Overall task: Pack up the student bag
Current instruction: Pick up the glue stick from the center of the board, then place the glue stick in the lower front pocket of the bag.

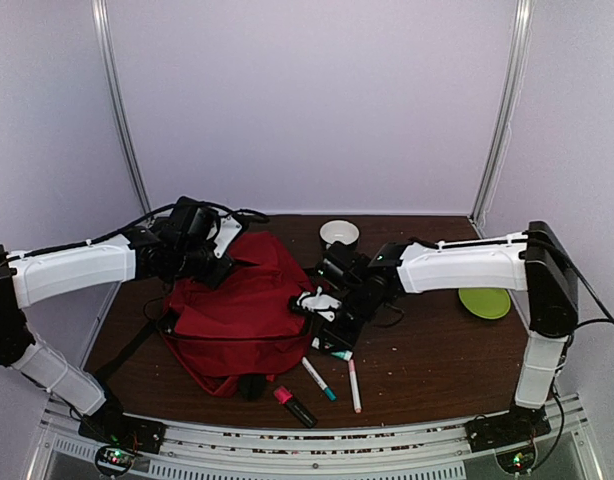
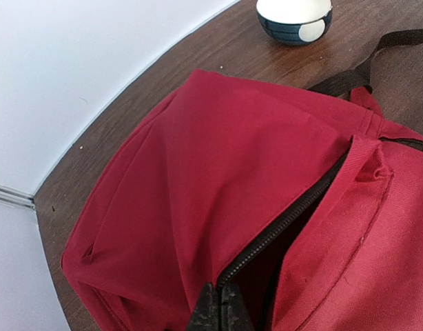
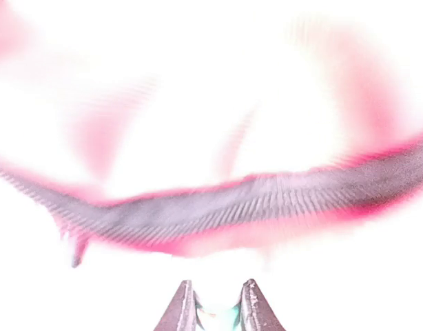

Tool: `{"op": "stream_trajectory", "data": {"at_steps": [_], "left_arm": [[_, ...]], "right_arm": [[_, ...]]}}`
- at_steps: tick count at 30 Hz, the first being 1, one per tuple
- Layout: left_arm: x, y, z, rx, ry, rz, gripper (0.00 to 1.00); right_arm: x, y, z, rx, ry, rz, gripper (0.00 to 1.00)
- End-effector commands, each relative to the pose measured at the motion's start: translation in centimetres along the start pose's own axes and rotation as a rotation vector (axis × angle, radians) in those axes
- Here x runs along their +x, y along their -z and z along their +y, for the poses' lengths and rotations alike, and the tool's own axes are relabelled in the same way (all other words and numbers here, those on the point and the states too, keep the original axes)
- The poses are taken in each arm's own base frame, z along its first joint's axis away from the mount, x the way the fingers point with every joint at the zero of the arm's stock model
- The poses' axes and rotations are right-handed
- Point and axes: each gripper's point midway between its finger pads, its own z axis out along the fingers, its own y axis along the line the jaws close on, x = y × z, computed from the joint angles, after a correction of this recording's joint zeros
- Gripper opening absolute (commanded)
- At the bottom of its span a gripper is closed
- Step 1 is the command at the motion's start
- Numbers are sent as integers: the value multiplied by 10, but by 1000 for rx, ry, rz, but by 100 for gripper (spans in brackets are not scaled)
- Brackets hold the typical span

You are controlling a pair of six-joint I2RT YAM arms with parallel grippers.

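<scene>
bag (image 1: 242, 300) 1 | bowl (image 1: 339, 233) 1 | plate (image 1: 484, 302) 1 | highlighter (image 1: 295, 405) 1 | pens (image 1: 319, 378) on table (image 1: 427, 350) 2

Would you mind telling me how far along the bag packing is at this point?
Done: the student bag is unzipped, and the left tool is shut on its opening's edge. In hand: the right tool is at the bag's right side with something teal between its fingers; glare hides whether it grips. Left: two markers and a pink highlighter lie on the table in front of the bag.
</scene>
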Motion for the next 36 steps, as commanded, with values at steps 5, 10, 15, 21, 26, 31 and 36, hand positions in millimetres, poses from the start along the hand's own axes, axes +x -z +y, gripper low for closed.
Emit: {"op": "stream_trajectory", "data": {"at_steps": [5,10,15,21,26,31,36], "left_arm": [[-30,20,9,-1,40,-89,0],[-41,25,11,9,73,-130,0],[-50,26,9,30,89,-147,0],[-55,28,16,73,144,-167,0],[-58,27,17,147,174,-180,0],[-63,28,14,216,190,-186,0],[-64,30,9,264,190,-187,0]], "right_arm": [[-37,91,33,-64,214,-210,8],[-95,146,35,49,456,-442,3],[-144,162,32,117,622,-527,1],[-175,153,44,145,851,-554,0],[-176,121,54,185,1054,-467,0],[-185,94,53,280,1191,-428,0],[-206,78,42,381,1214,-449,0]]}}
